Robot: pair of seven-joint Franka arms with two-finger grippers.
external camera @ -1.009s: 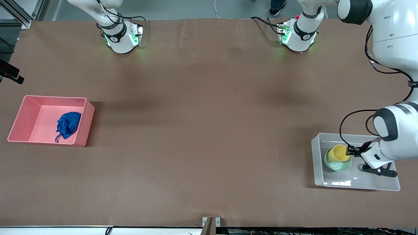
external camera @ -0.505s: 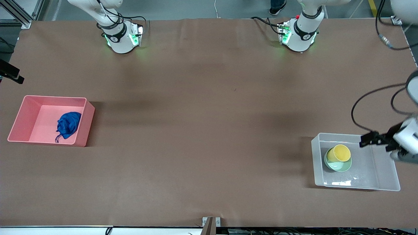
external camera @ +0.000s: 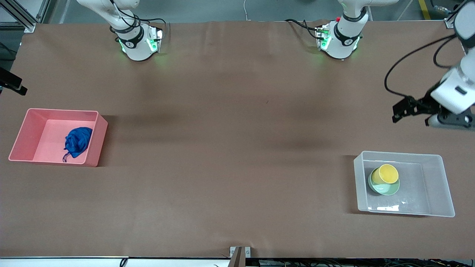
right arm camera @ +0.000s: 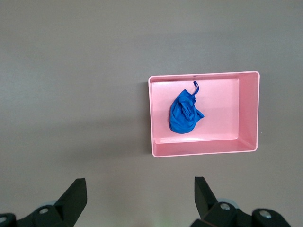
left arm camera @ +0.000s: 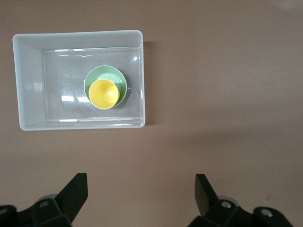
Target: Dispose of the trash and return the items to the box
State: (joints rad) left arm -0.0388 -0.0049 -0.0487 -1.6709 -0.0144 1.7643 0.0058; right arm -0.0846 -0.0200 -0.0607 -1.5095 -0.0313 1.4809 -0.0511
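Observation:
The yellow cup (external camera: 386,174) sits in the mint-green bowl (external camera: 387,189) inside the clear box (external camera: 438,185) at the left arm's end of the table. My left gripper (external camera: 399,109) is open and empty, up in the air over bare table beside the box. The left wrist view shows the box (left arm camera: 28,80), bowl (left arm camera: 111,74) and cup (left arm camera: 104,93) below my left gripper (left arm camera: 141,189). The blue wad (external camera: 77,141) lies in the pink bin (external camera: 41,137). My right gripper (right arm camera: 140,191) is open and empty, high over bare table near the pink bin (right arm camera: 227,104) with the wad (right arm camera: 184,113).
The two arm bases (external camera: 139,40) (external camera: 339,39) stand at the table's edge farthest from the front camera. The brown table (external camera: 237,148) stretches between the pink bin and the clear box.
My left gripper has left the yellow cup's rim, risen out of the clear box and moved away toward the bases. The cup stays in the bowl. The wad has not moved.

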